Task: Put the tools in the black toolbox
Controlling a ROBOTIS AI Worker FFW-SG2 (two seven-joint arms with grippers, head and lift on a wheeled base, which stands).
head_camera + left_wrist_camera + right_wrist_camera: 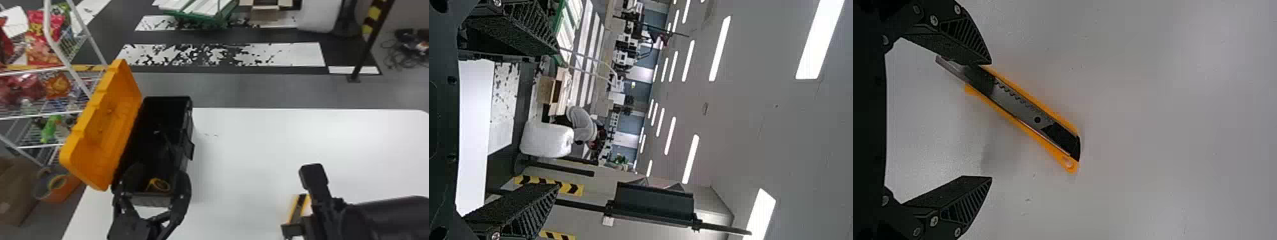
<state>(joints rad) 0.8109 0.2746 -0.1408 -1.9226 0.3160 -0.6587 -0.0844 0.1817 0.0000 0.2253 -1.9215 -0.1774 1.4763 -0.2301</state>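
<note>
Head view, going left to right: a white wire shelf rack [38, 115] with snack bags [43, 52] on it stands left of the white table [255, 153]. Then you've got the black plastic toolbox [188, 132] on the left part of the table, orange lid [105, 127] wide open and tipped out to the left. There's a small yellow-and-black thing [158, 185] down in its near end, too murky to name. The left gripper [153, 191] is right by that near end, fingers spread apart with nothing between them. Well off to the right, on the near side, a yellow utility knife with a black slider [295, 207] lies flat on the table. The right gripper [301, 201] is over it, fingers apart; in the right wrist view one finger overlaps the blade end, but can't tell if they touch.
</note>
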